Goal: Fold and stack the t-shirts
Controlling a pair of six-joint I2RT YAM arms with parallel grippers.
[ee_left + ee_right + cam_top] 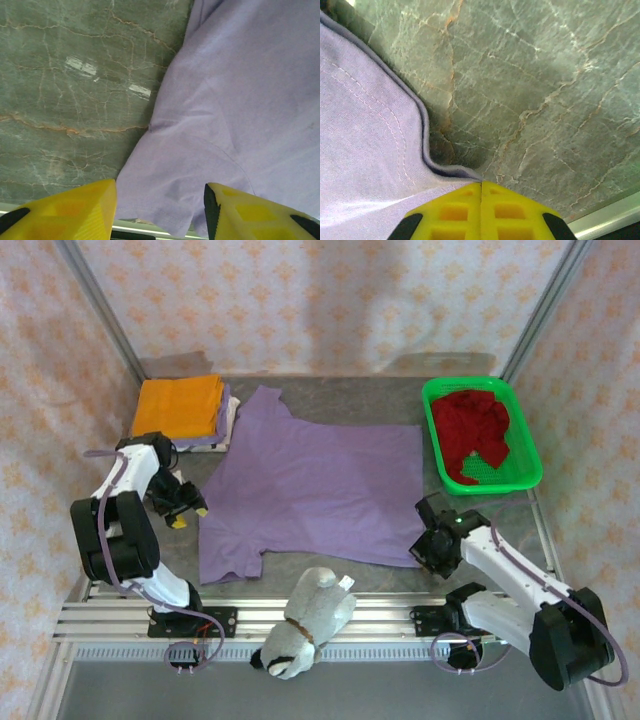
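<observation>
Spanning a grey-green marbled table walled by pale patterned panels, the lavender t-shirt is spread flat at centre — the orange t-shirt is folded at far left, the dark red t-shirt heaped in a green basket. The left gripper is half open over the lavender sleeve edge; the right gripper is clamped on its near right hem corner.

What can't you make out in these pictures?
- Top view: the pile under the orange t-shirt; covered, only edges show.
- Top view: the shape of the red t-shirt; crumpled in the green basket.
- Right wrist view: whether the right gripper, shut, pinches the purple t-shirt; its fingers hide that.
</observation>
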